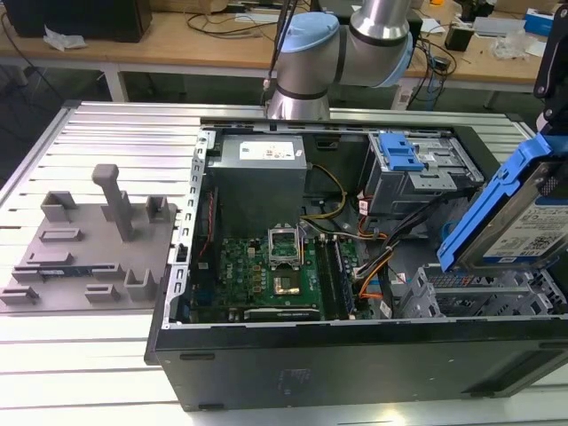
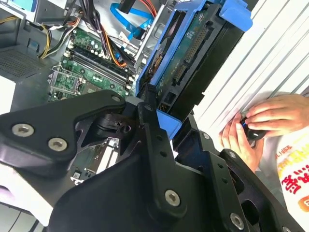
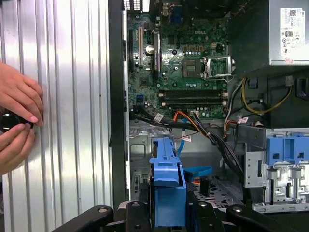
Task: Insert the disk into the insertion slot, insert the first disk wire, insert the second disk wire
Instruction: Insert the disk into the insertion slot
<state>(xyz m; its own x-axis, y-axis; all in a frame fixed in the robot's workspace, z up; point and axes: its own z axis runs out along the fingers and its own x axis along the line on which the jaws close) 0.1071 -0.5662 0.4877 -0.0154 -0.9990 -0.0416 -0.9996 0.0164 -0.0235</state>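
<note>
The disk [image 1: 510, 217] is held tilted, one end raised, at the exterior view's right. It hangs over the grey drive cage and is not yet touching the insertion slot [image 1: 461, 297]. In the second wrist view the claw [image 2: 164, 113] is seen closed on the disk's blue carrier, with a finger on each side.

The first step, seating the disk, is judged to be in hand and not yet done. Neither wire step appears to have been started, and cables [image 1: 373, 266] lie loose inside the open computer case [image 1: 355, 364].

For seating, it is judged that the disk must be levelled and lined up squarely with the slot mouth, since the bay looks hardly wider than the carrier. A person's hand [image 3: 19, 96] is rested on the ribbed tabletop [image 3: 72, 96] outside the case.
</note>
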